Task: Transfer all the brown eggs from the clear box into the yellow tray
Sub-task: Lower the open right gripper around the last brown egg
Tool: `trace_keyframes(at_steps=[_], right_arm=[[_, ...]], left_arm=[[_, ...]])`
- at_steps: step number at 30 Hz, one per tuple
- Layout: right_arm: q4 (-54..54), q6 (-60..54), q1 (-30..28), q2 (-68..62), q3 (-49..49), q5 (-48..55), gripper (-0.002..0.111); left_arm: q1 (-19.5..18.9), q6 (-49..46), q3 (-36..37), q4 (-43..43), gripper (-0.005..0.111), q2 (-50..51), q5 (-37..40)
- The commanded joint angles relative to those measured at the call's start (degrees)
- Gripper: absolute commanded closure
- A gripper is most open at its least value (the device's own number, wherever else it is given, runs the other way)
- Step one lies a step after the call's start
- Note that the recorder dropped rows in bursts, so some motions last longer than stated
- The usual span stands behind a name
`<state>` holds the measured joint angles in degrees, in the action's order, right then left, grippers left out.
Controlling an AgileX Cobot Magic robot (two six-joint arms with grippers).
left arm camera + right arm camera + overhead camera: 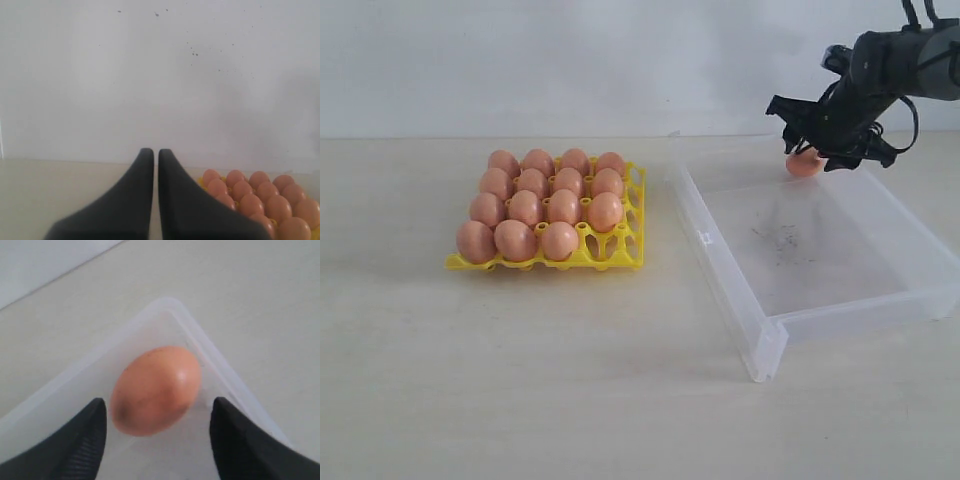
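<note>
Brown egg point(156, 390) | between parted fingers point(80, 445) of right hand point(158, 405) | clear box point(820, 255) corner

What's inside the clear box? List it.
One brown egg in the far corner of the clear box, between open jaws of the right gripper, which hides part of that corner.
</note>
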<state>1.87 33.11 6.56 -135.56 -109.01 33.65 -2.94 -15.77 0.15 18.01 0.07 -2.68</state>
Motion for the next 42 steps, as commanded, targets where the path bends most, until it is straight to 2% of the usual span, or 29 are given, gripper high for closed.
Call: trace_keyframes(at_steps=[1, 6, 18, 20, 22, 25, 26, 31, 36, 42], right_arm=[[11.79, 7.99, -0.3, 0.0, -0.28, 2.77, 0.053], [14.04, 10.32, -0.3, 0.0, -0.28, 1.22, 0.053], [10.5, 9.71, -1.91, -5.21, -0.28, -5.11, 0.054], [10.68, 6.92, -1.91, -5.46, -0.28, -7.06, 0.061], [10.68, 4.58, -1.91, -5.55, -0.28, -8.48, 0.075], [10.68, 2.39, -1.91, -5.55, -0.28, -9.49, 0.104], [10.68, 1.66, -1.91, -5.55, -0.28, -9.92, 0.108], [11.08, -14.16, -0.36, -5.55, -0.28, -10.72, 0.108], [10.82, -31.18, 2.92, -5.55, -0.28, -6.34, 0.108], [8.65, -33.11, 4.43, -5.55, -0.28, 0.61, 0.106]], left_arm=[[0.22, -0.2, -0.15, 0.27, 0.103, -0.07, -0.32], [0.22, -0.2, -0.15, 0.27, 0.103, -0.07, -0.32], [0.22, -0.2, -0.15, 0.27, 0.103, -0.07, -0.32], [0.22, -0.2, -0.15, 0.27, 0.103, -0.07, -0.32], [0.22, -0.2, -0.15, 0.27, 0.103, -0.07, -0.32], [0.22, -0.2, -0.15, 0.27, 0.103, -0.07, -0.32], [0.22, -0.2, -0.15, 0.27, 0.103, -0.07, -0.32], [0.22, -0.2, -0.15, 0.27, 0.103, -0.07, -0.32], [0.22, -0.2, -0.15, 0.27, 0.103, -0.07, -0.32], [0.22, -0.2, -0.15, 0.27, 0.103, -0.07, -0.32]])
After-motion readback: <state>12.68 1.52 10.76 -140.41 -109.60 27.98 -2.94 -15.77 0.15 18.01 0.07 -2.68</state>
